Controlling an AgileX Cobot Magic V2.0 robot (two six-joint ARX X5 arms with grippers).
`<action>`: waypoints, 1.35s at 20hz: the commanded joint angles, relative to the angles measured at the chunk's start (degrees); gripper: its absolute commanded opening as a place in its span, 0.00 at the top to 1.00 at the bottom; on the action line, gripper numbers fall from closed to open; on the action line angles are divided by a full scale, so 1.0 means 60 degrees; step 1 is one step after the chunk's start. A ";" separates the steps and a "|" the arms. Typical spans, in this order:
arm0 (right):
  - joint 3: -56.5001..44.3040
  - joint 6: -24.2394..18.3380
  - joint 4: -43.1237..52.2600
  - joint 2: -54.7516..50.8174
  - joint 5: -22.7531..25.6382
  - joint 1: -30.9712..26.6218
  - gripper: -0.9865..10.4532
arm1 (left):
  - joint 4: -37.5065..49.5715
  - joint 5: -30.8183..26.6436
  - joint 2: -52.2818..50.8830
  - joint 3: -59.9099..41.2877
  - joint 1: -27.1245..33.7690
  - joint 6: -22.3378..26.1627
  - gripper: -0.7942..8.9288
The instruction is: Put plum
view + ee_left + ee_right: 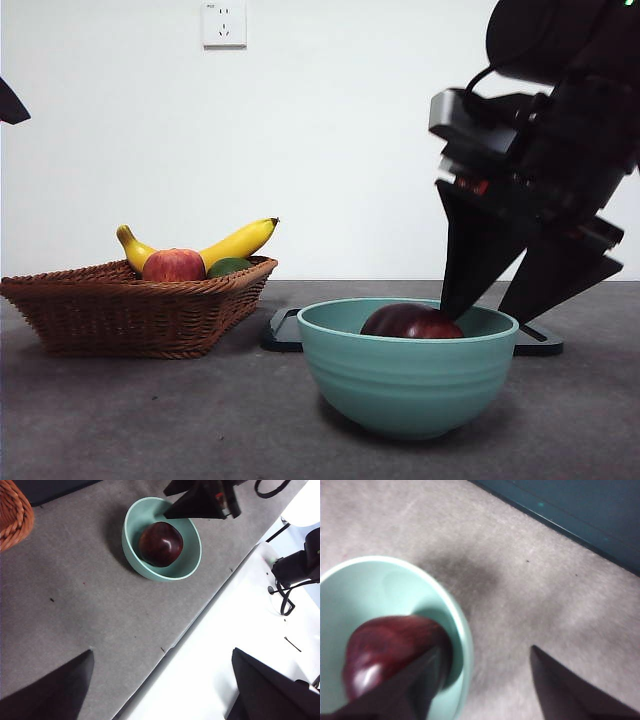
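Note:
The plum (410, 322) (160, 543) (390, 650), dark maroon and glossy, lies inside a teal bowl (405, 385) (131, 545) (370, 585) near the table's front. My right gripper (478, 315) (485, 650) is open just above the bowl's right rim. One jaw reaches over the bowl beside the plum and the other hangs outside the rim; nothing is held. In the left wrist view this gripper (200, 500) shows as a dark shape over the bowl's far rim. My left gripper (162, 652) is open and empty, high over the table's edge, away from the bowl.
A wicker basket (130, 310) (12, 515) at the left holds a banana (240, 240), a red apple (173, 265) and a green fruit (230, 267). A dark flat board (285, 330) (580, 510) lies behind the bowl. The waiting arm's black tip (10, 103) shows at the top left.

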 commanded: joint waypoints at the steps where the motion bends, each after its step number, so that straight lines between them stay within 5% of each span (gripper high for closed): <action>1: 0.0062 0.0095 0.0233 0.0346 0.0051 0.0080 0.75 | 0.0055 0.0025 0.0055 0.0131 -0.0036 0.0124 0.47; 8: 0.0062 0.0084 0.0346 0.0543 -0.0055 0.0131 0.90 | 0.0055 0.0025 0.0055 0.0131 -0.0033 0.0124 0.47; 21: 0.2051 0.0324 -0.0157 0.0397 0.0040 -0.0412 0.90 | 0.0091 0.0025 0.0055 0.0131 -0.0033 0.0124 0.47; 27: 0.4193 0.0080 -0.0510 0.2051 0.0040 -0.1344 0.90 | 0.0102 0.0025 0.0055 0.0131 -0.0033 0.0124 0.47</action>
